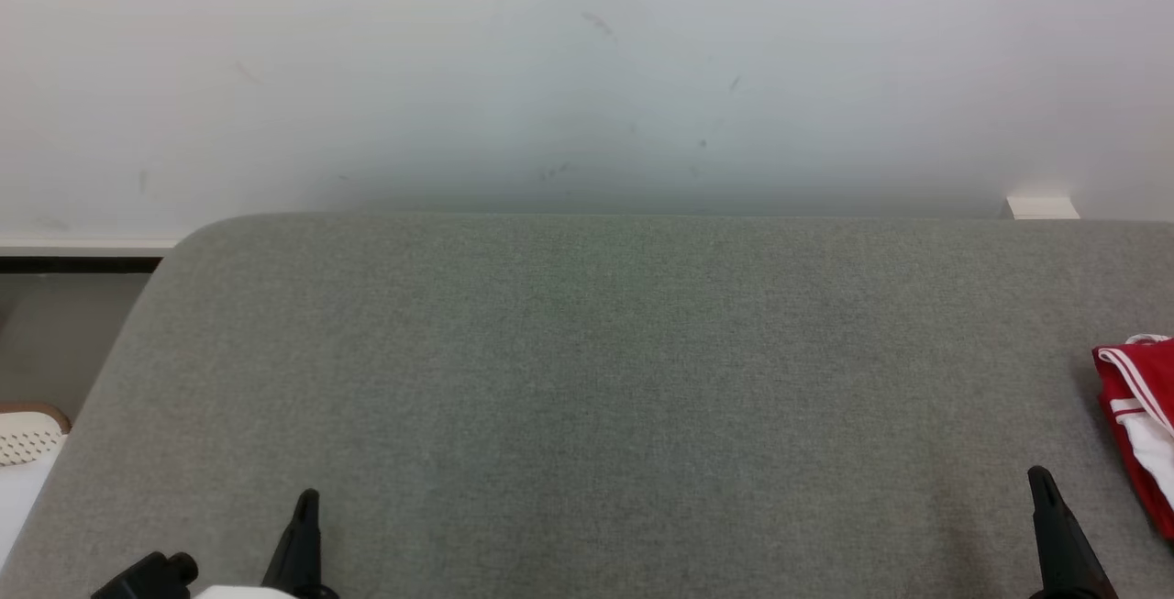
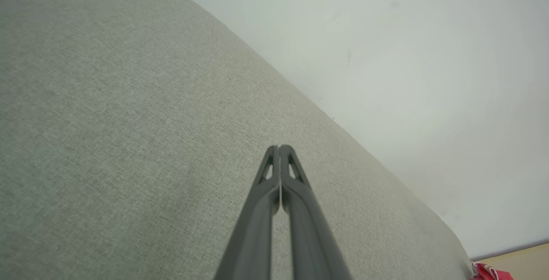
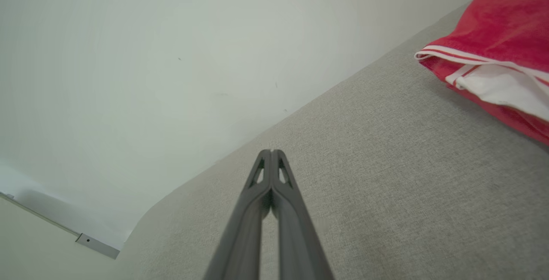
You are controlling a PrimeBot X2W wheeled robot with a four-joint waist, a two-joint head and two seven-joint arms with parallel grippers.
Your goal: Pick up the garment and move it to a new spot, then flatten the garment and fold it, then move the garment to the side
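Rest, likely: left claw [image 1: 306, 500] and right claw [image 1: 1038, 476] shut empty, folded red-and-white cloth garment [image 1: 1137, 425] already aside on grey fabric surface [image 1: 587, 379]

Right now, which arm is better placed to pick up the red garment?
Right. The red garment lies on the robot's right, close to the right claw; the left claw sits far across the grey surface. Both claws are shut, empty.

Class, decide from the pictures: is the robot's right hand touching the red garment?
Apart. In the head view a strip of bare grey surface lies between the right hand and the red garment.
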